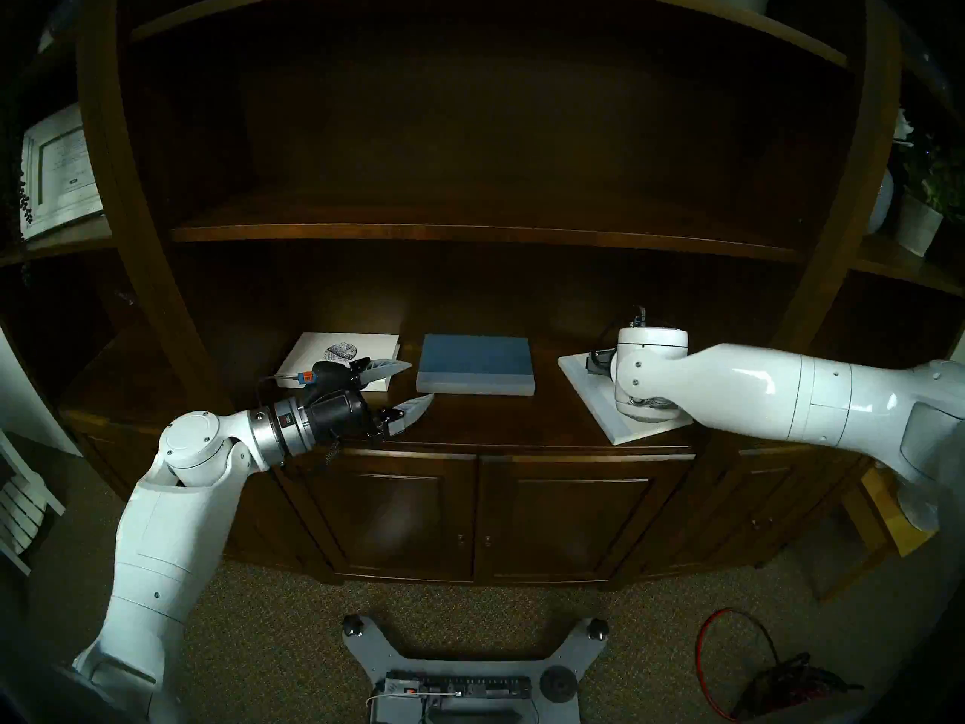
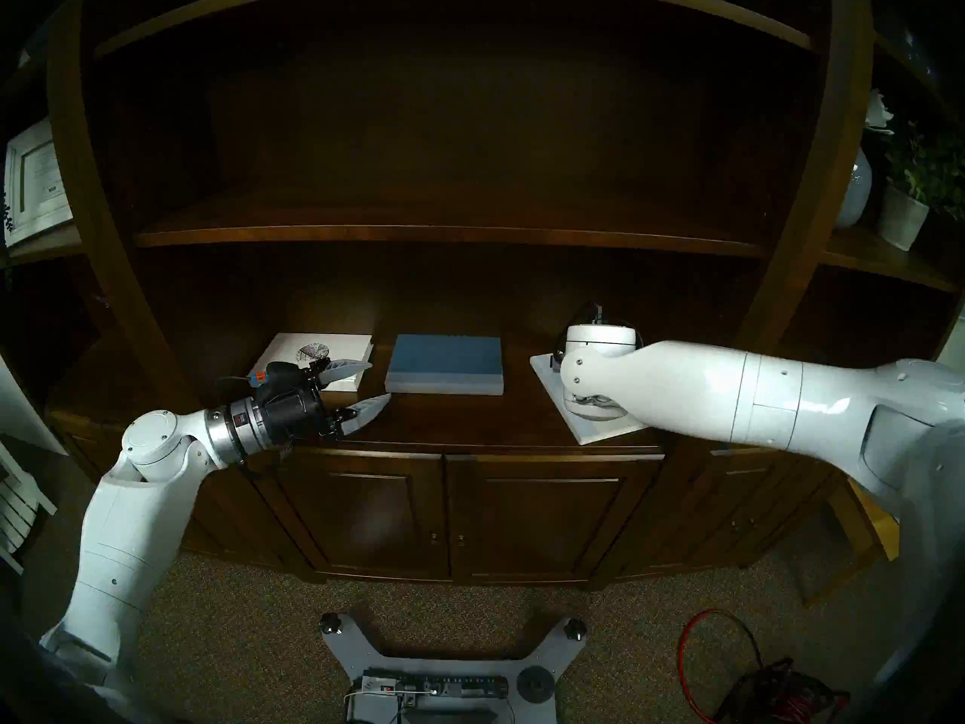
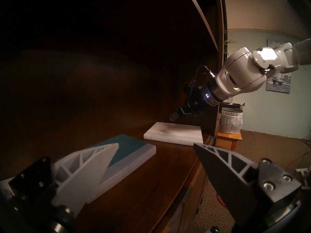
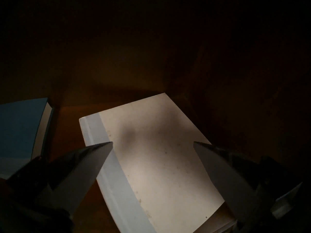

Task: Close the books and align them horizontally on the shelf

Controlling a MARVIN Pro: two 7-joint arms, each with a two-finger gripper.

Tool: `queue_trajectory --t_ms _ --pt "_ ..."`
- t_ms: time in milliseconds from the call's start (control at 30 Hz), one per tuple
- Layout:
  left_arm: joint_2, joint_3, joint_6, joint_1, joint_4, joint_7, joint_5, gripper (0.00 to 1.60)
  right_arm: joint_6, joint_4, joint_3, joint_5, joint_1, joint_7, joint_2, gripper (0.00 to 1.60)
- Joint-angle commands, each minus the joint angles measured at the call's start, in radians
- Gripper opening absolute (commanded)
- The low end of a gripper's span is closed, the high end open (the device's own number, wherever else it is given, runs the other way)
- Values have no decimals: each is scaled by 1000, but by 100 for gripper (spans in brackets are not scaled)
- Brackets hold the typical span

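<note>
Judging from how things lie, all three books are closed flat on the shelf (image 1: 470,425), but the plain white book (image 1: 590,388) at the right is skewed and wants squaring. Nearest, the left tool (image 1: 407,388) is spread empty before the emblem book (image 1: 313,354); farther, the right tool (image 4: 152,145) is held open and empty above the white book, the blue book (image 1: 475,365) lying square between.

Obstacles: three closed hardcovers lying flat, spaced apart on dark-brown wooden shelf (image 1: 470,420). Free room: bare gaps between them; front strip; open height beneath thinner upper board (image 1: 470,233).

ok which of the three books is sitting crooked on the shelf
The plain white book at the right end, under the right arm. It lies turned at an angle; the emblem book and blue book lie nearly square.
</note>
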Motion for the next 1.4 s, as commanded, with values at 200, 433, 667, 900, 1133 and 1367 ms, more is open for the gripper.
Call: queue_trajectory --t_ms 200,433,667,900,1133,1367 --pt "1 -11 1 -30 -21 1 -6 160 16 218 13 -25 18 143 -83 160" --pt "-1 -12 2 -30 -21 -1 -5 160 41 362 12 -22 23 222 -142 160" --pt "-2 -13 1 -30 -21 -2 -3 160 67 454 17 -15 32 286 -174 160" --pt "-4 -14 2 -30 -21 -3 -1 160 99 593 20 -4 31 339 -244 160" --pt "-5 -15 3 -30 -21 -4 0 160 116 701 26 11 18 394 -283 160" --pt "-6 -17 3 -31 -21 -6 1 160 151 828 40 48 2 441 -342 160"
